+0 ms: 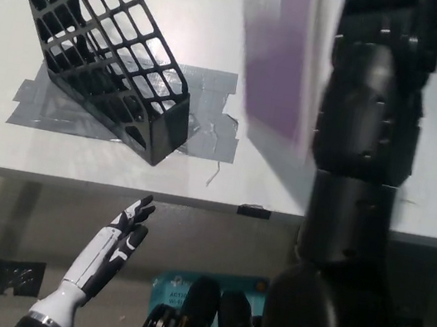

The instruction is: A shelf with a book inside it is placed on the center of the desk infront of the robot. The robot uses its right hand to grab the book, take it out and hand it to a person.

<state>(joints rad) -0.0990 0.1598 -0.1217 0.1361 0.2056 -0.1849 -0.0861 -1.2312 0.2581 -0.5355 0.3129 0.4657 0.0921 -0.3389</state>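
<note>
White desk (227,14); purple book (278,56) aloft beside black right arm (363,154), hand's grip unseen.

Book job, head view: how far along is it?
Done: the black shelf on the desk stands empty, so the purple book is out. In hand: the book, blurred, is up beside the black right arm; its hand is out of frame. The left hand rests open below the desk edge. Left: the handover; no person is visible.
</note>
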